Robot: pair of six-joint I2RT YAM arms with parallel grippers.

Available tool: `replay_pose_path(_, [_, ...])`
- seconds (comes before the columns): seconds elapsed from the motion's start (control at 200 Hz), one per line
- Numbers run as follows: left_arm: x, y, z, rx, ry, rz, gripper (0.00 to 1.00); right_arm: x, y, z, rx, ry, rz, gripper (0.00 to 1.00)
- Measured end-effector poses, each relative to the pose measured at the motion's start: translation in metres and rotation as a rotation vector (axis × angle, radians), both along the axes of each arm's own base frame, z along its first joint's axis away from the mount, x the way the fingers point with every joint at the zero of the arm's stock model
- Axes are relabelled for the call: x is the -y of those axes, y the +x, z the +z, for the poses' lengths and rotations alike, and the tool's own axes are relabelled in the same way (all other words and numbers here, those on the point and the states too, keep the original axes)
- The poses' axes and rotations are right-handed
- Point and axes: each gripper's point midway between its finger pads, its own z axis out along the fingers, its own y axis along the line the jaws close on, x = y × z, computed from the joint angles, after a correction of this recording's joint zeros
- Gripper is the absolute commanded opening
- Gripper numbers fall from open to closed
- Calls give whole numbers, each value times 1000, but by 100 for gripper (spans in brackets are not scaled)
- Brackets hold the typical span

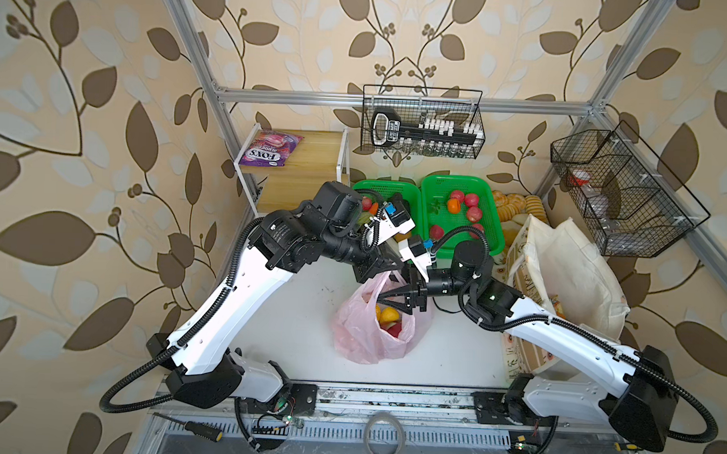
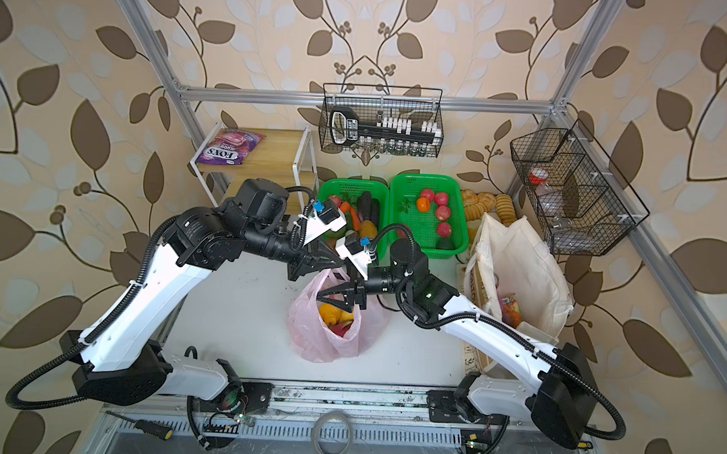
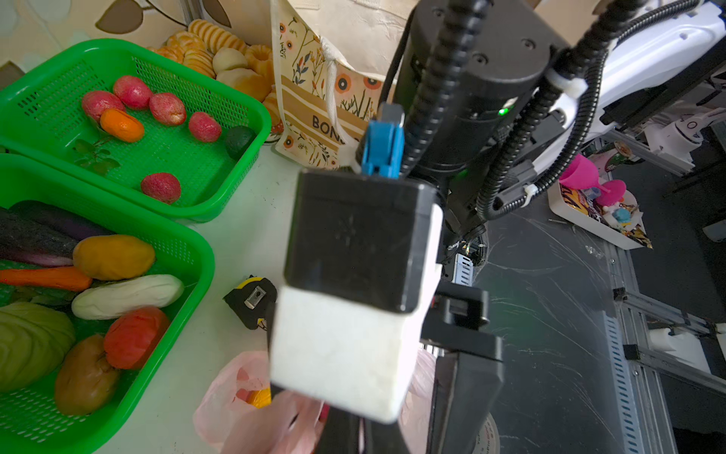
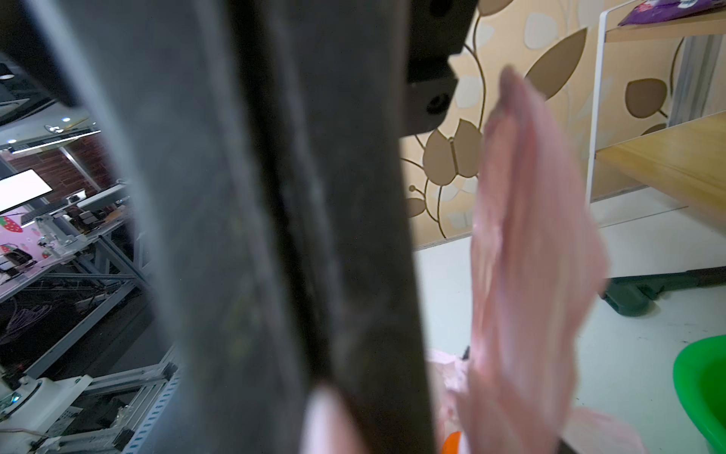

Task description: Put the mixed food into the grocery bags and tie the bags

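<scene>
We find the plastic bag point(image 1: 362, 344) at mid-worktop point(image 1: 300, 317), with fruit point(image 1: 388, 316) inside it. Behind it sit the left basket point(image 1: 388, 186) and, beside it, the right basket point(image 1: 455, 180). The bread loaves point(image 1: 516, 204) lie right of those, with the canvas tote point(image 1: 576, 273) before them. Back left, a pouch point(image 1: 269, 150) lies on the shelf point(image 1: 314, 164). Something, we think food, sits in the tote.

In both top views the fingertips of the left end effector point(image 1: 383, 265) were in sight at the top of the pink bag point(image 1: 362, 332), pinching its edge. A blurred dark bar point(image 4: 275, 236) filled about half of the right wrist view. The folds of the canvas tote point(image 1: 576, 268) hid most of its contents.
</scene>
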Motion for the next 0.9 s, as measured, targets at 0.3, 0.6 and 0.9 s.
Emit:
replay_pose_path(0.3, [-1, -1, 2, 8, -3, -3, 0, 4, -1, 0, 6, -2, 13, 75])
replay_pose_path(0.6, [-6, -7, 7, 43, -9, -19, 0, 6, -2, 1, 4, 0, 27, 75])
replay_pose_path(0.9, [-9, -9, 1, 57, 18, -39, 0, 9, -3, -3, -12, -12, 41, 76])
